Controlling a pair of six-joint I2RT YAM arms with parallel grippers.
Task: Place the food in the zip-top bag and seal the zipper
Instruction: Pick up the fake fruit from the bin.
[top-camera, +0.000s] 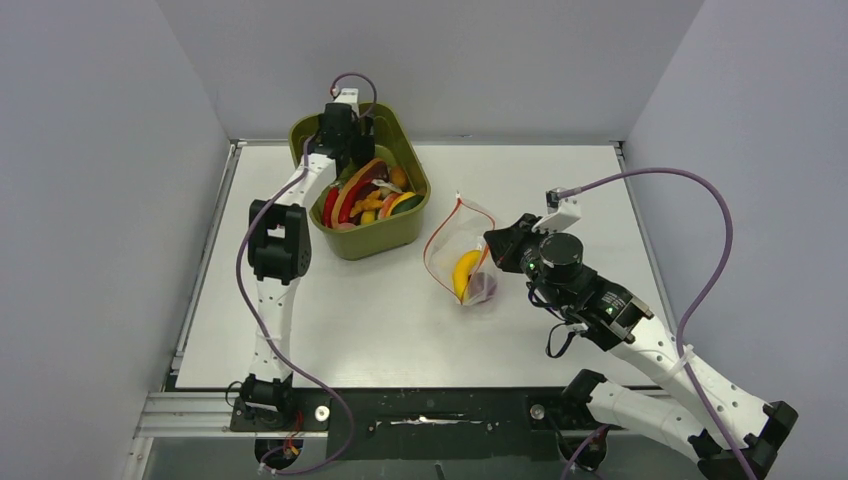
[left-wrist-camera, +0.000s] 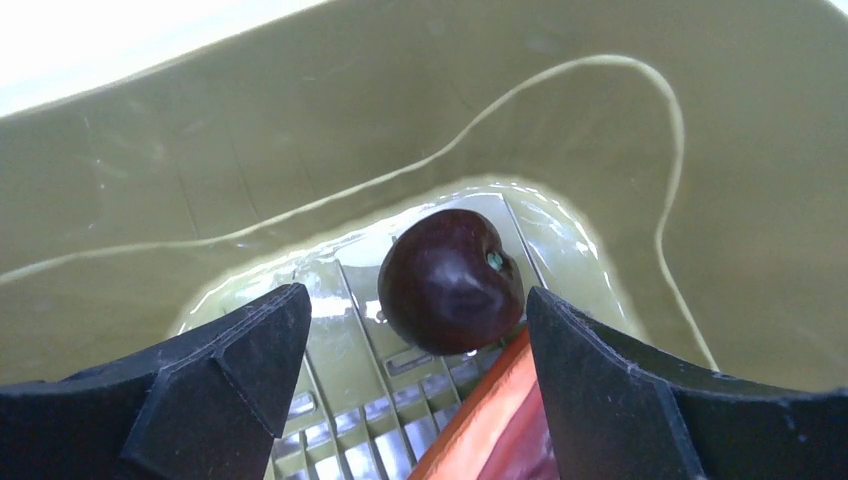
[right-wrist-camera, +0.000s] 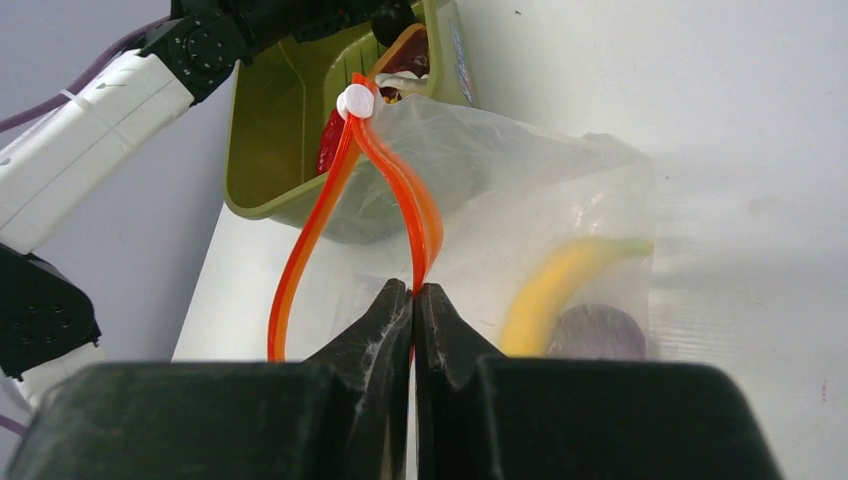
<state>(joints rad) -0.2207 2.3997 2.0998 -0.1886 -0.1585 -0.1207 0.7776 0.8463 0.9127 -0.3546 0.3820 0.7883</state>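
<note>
My left jaws stand spread inside the bin, facing a dark fruit. My right jaws pinch the zipper beside that bin.

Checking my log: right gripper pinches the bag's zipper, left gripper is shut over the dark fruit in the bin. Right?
Not quite: the left gripper is open astride the dark fruit, as the left wrist view shows. Rest holds.

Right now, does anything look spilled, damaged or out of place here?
Nothing stands out. The food sits in the green bin, and a banana and a purple piece lie inside the zip-top bag. The bag's mouth is open, its zipper pinched by the right gripper.
</note>
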